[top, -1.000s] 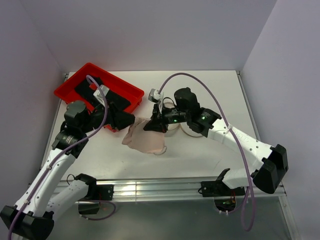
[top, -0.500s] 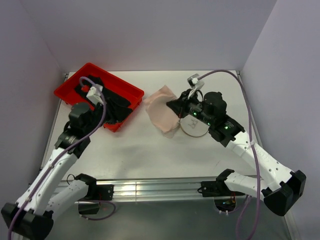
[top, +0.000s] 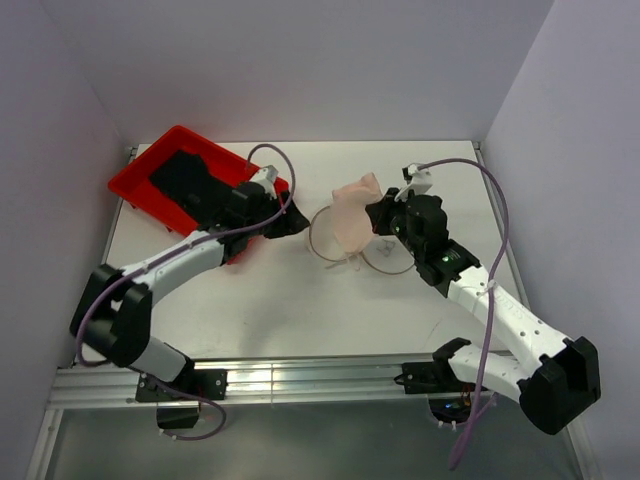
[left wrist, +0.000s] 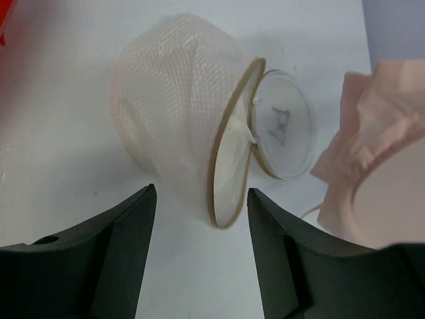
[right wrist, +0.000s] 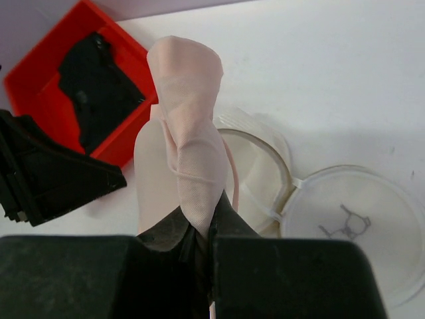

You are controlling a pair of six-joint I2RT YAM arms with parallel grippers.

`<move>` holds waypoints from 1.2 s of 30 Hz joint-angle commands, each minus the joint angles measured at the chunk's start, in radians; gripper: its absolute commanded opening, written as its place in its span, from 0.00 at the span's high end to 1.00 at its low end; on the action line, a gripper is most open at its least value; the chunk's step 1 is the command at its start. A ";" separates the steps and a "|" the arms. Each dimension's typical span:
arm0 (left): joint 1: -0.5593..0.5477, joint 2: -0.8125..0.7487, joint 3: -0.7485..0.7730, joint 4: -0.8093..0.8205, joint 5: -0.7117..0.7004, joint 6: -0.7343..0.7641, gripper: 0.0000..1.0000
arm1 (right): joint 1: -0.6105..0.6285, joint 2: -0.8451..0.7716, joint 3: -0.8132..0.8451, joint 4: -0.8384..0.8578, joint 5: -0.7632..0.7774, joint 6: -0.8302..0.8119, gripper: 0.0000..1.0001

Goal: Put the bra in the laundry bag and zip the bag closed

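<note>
While the right gripper point(right wrist: 199, 232) clamps the bra point(right wrist: 186, 133) over the unzipped laundry bag point(left wrist: 176, 126), the left gripper point(left wrist: 200, 193) hovers beside its rim, fingers apart, gripping nothing.

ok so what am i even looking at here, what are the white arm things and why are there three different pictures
These are two robot arms bolted at the near edge of a white table. The wide picture comes from a fixed camera above and behind them. The other two come from a small camera on each wrist, so the dark shapes along their bottom edge belong to that arm itself. The right gripper is shut on the bra, a pale pink garment, holding it over the laundry bag, a round white mesh pouch lying open with its flat lid swung aside. The left gripper is open, facing the bag. A red tray holding a black cloth sits at the far left.
</note>
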 commanded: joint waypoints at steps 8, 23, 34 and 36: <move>-0.026 0.261 0.239 0.070 -0.011 0.082 0.53 | -0.041 0.097 -0.046 0.109 -0.032 0.017 1.00; -0.035 0.252 0.175 0.262 0.122 -0.004 1.00 | -0.039 0.390 0.029 0.181 -0.090 -0.032 1.00; -0.086 0.259 0.147 0.401 0.201 -0.041 1.00 | 0.041 0.476 -0.012 0.269 -0.175 0.107 1.00; -0.093 0.266 0.157 0.415 0.215 -0.055 1.00 | 0.055 0.491 -0.027 0.287 -0.164 0.129 1.00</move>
